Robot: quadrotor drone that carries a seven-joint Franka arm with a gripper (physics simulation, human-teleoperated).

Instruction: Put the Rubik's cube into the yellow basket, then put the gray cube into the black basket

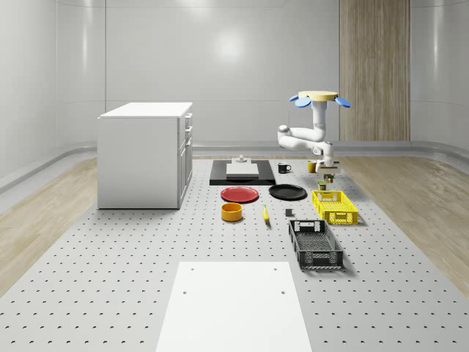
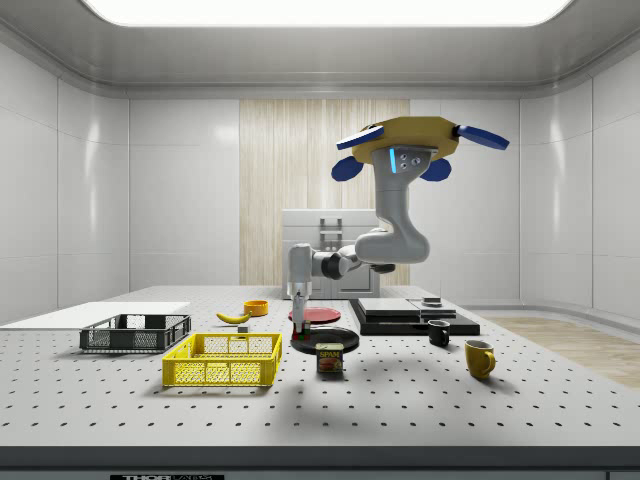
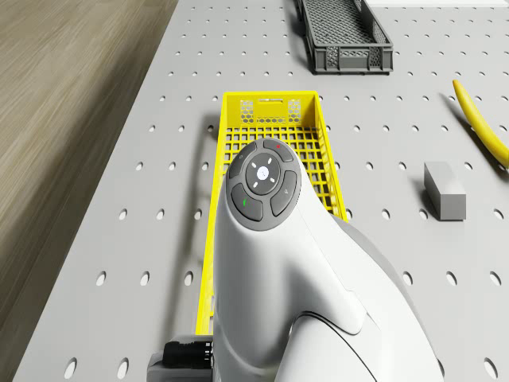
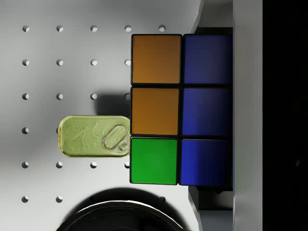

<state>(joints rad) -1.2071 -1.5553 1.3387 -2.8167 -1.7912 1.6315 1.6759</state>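
Note:
In the wrist view my gripper is shut on the Rubik's cube, whose orange, green and blue tiles show. In the side view the cube hangs low over the table. The drone hovers behind the far end of the yellow basket, arm reaching down to the gripper. The gray cube lies on the table beside the yellow basket. The black basket stands nearer the front.
A tin can stands right beside the held cube, and a black plate lies close by. A banana, orange bowl, red plate and two mugs share the table. A white cabinet stands at the whole-scene view's left.

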